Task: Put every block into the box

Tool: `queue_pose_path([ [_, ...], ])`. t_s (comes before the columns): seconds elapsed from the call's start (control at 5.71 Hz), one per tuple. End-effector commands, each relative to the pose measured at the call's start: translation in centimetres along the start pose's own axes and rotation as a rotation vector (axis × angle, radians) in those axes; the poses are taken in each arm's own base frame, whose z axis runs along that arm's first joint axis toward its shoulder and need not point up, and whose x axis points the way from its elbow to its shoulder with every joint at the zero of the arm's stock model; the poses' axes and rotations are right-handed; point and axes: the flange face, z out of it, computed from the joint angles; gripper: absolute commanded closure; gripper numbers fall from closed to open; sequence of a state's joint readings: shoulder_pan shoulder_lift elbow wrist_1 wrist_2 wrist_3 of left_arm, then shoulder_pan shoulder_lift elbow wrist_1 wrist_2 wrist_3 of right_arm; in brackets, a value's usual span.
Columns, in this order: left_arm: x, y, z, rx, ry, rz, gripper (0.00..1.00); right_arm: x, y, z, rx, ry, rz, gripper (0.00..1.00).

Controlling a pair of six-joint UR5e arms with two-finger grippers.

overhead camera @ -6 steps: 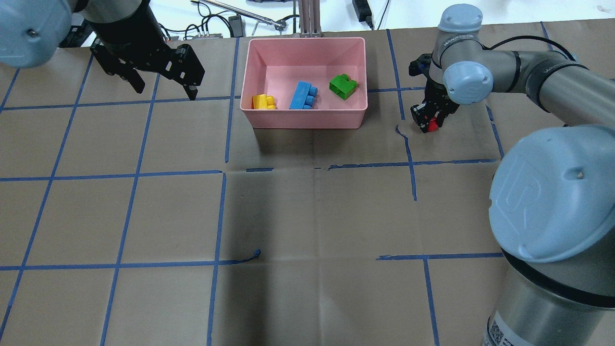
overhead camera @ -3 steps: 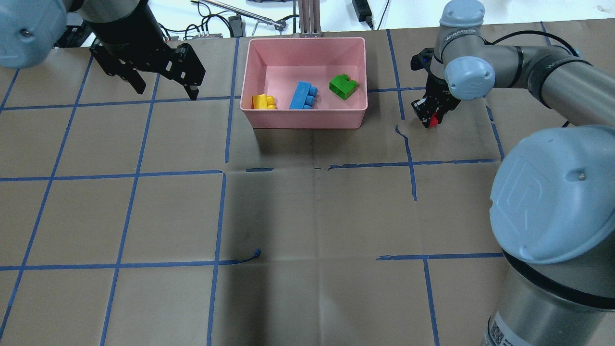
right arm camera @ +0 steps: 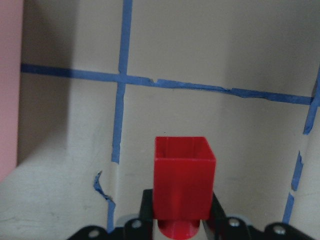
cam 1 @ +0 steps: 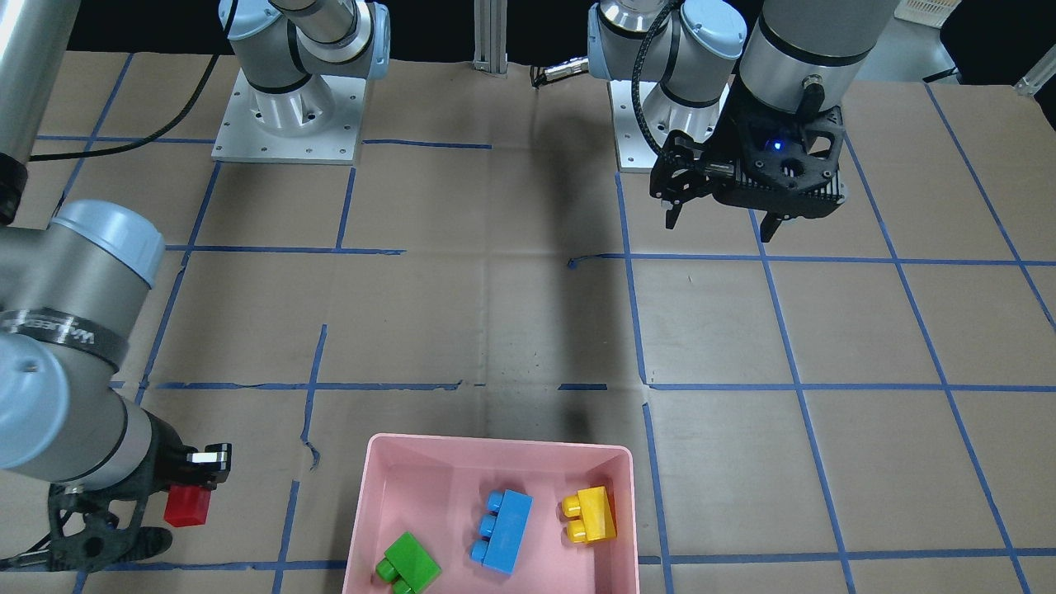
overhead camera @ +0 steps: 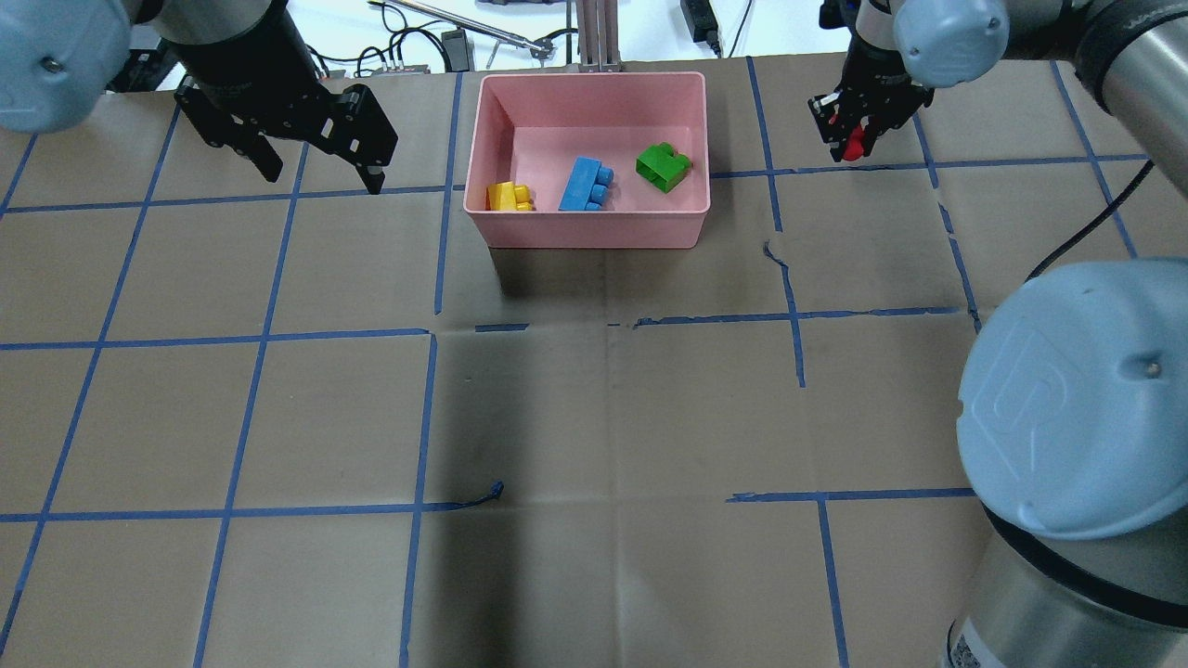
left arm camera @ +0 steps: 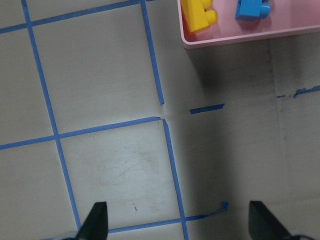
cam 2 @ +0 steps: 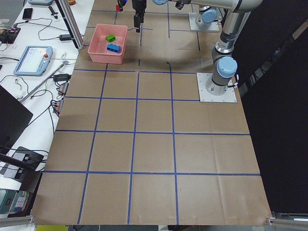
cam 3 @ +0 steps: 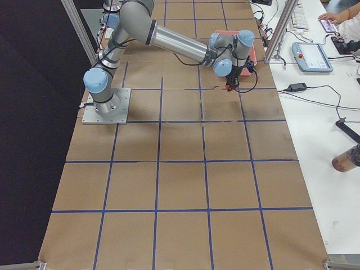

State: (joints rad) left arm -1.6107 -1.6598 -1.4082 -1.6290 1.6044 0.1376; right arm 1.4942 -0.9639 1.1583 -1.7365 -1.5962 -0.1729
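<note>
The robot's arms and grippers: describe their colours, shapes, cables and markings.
The left arm and right arm: silver tubes, pale-blue joint caps, one embossed with a logo. Black cable trails each. The left gripper and right gripper: black, two-fingered; left shows a blue light.

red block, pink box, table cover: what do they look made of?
red block: probably hard molded plastic, smooth, faint sheen, crisp edges.
pink box: likely plastic too, uniform colour, rounded molded rim, slightly glossy.
table cover: matte brown paper or card, going by its fold creases.

Four blocks: green (cam 1: 410,561), blue (cam 1: 503,532), yellow (cam 1: 592,513), red (cam 1: 188,505). One box (cam 1: 495,444). Two arms: left arm (cam 1: 804,49), right arm (cam 1: 74,330).
</note>
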Motion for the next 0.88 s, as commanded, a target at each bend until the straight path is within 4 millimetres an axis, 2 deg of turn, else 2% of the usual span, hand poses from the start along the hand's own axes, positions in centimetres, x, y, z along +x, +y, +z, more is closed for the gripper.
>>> queue_pose_path([
  [0.0,0.0,0.1,-0.1,0.001,-0.002,-0.001,0.0,-5.4,-0.6,-6.2,0.022,-0.053,0.116,0.91],
  [0.18,0.0,0.1,-0.1,0.001,-0.002,-0.001,0.0,-12.0,-0.1,-6.1,0.022,-0.058,0.177,0.91],
  [0.35,0.0,0.1,-0.1,0.001,-0.002,-0.001,0.0,-17.7,-0.4,-4.5,0.018,-0.058,0.238,0.91],
  [0.53,0.0,0.1,-0.1,0.001,0.0,-0.001,0.0,-20.9,-1.3,-0.5,-0.007,-0.052,0.24,0.91],
  [0.7,0.0,0.1,-0.2,0.003,-0.002,-0.001,0.0,-22.7,-2.2,4.1,-0.041,-0.043,0.235,0.89],
])
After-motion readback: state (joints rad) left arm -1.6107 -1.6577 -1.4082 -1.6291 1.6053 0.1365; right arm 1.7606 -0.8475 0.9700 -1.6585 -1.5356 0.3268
